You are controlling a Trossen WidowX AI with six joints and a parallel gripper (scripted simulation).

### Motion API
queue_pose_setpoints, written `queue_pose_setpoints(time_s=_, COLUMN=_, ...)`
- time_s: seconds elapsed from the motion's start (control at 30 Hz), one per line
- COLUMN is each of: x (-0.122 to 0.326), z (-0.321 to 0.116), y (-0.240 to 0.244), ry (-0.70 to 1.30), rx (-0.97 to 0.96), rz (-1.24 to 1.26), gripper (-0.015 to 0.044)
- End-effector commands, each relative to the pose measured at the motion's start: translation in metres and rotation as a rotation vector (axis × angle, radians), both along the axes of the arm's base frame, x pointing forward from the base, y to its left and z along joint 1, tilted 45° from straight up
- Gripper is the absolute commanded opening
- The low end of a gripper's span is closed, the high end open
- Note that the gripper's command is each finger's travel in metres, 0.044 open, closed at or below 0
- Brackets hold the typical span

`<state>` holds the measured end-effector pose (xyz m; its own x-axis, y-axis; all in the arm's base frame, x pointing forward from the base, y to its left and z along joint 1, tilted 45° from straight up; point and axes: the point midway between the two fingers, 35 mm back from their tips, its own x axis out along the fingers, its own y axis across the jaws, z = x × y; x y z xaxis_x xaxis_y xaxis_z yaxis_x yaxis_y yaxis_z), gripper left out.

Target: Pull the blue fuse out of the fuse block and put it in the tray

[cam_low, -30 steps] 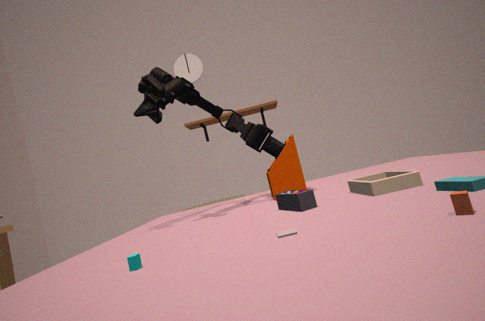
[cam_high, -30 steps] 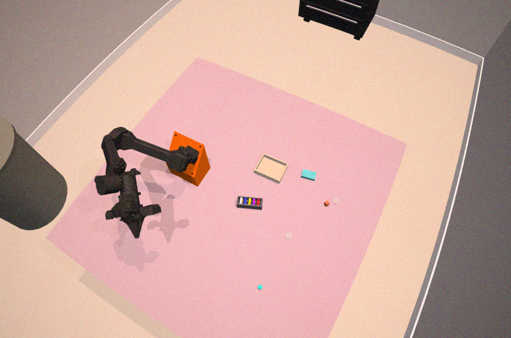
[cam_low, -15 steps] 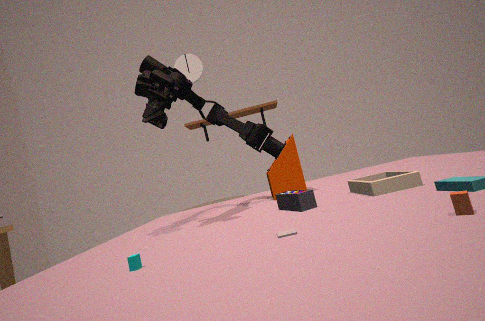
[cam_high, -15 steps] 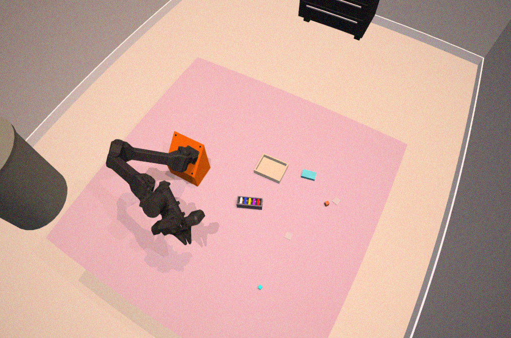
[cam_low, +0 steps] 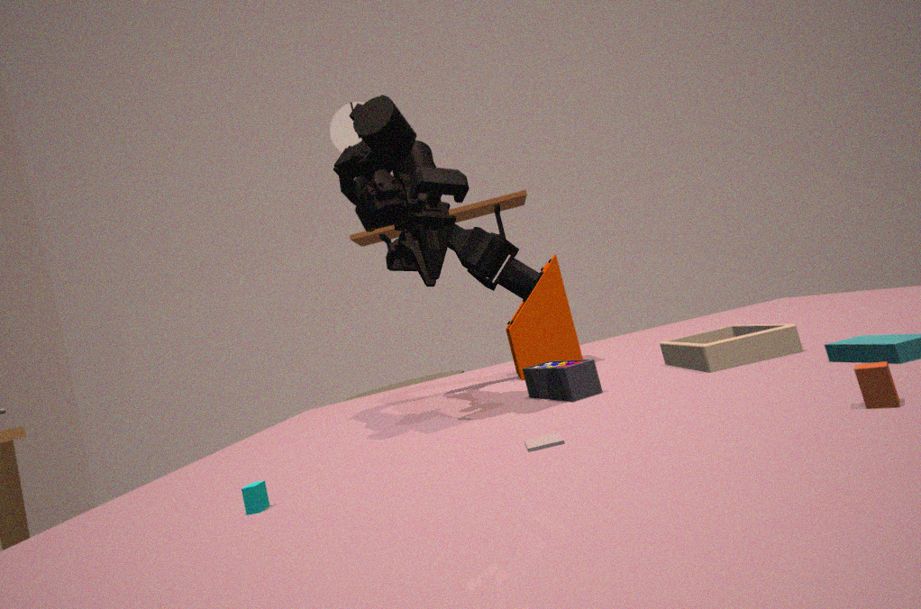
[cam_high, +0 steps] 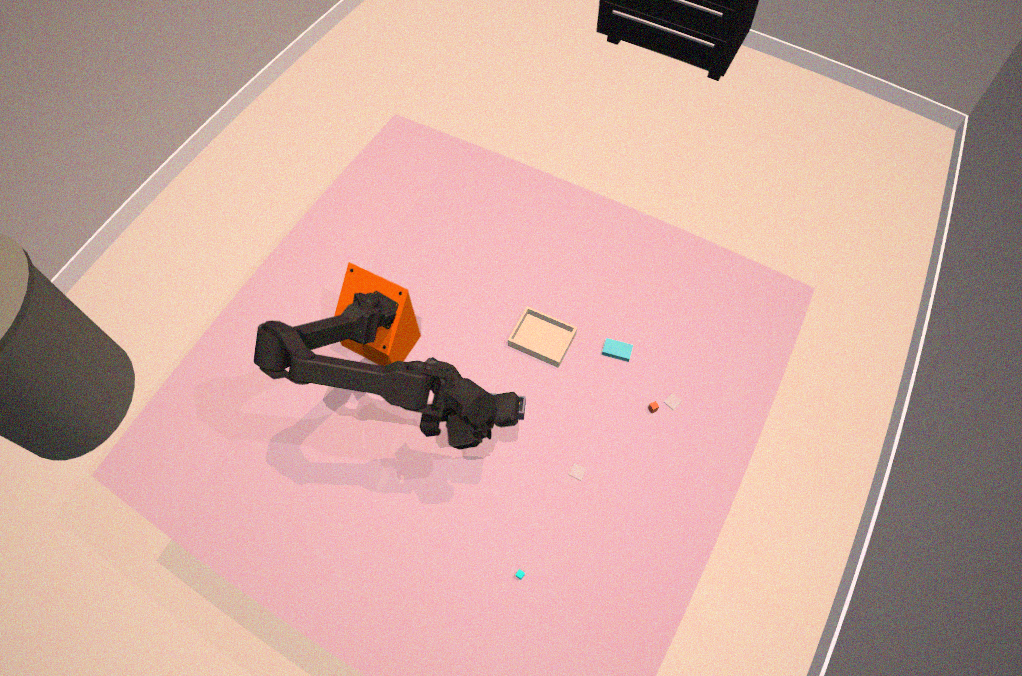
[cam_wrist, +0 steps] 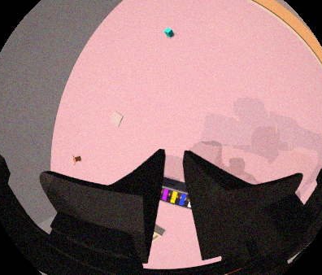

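While high above fuse block (cam_low: 562, 378), end effector (cam_low: 427, 276) slightly parted, empty.

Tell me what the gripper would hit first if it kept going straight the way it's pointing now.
Probably the fuse block: in the wrist view its coloured fuses show in the gap between the slightly parted fingers of the gripper, which hangs well above it. Depth is unclear, so it might land on the pink mat beside the block.

Overhead, low side, perhaps downward wrist.

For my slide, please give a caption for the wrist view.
Gripper slightly open and empty, high above the fuse block.
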<state>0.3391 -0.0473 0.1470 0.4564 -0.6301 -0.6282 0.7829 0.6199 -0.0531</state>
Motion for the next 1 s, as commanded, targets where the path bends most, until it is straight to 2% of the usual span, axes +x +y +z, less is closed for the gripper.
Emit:
queue_pose_setpoints(time_s=0.0, x=-0.012, z=-0.069, y=0.008, ry=0.112, rx=0.044, rz=-0.123, gripper=0.007)
queue_pose_setpoints(time_s=0.2, x=-0.046, z=-0.144, y=0.006, ry=0.24, rx=0.034, rz=-0.324, gripper=0.007)
queue_pose_setpoints(time_s=0.97, x=-0.046, z=-0.161, y=0.001, ry=0.243, rx=0.032, rz=-0.33, gripper=0.007)
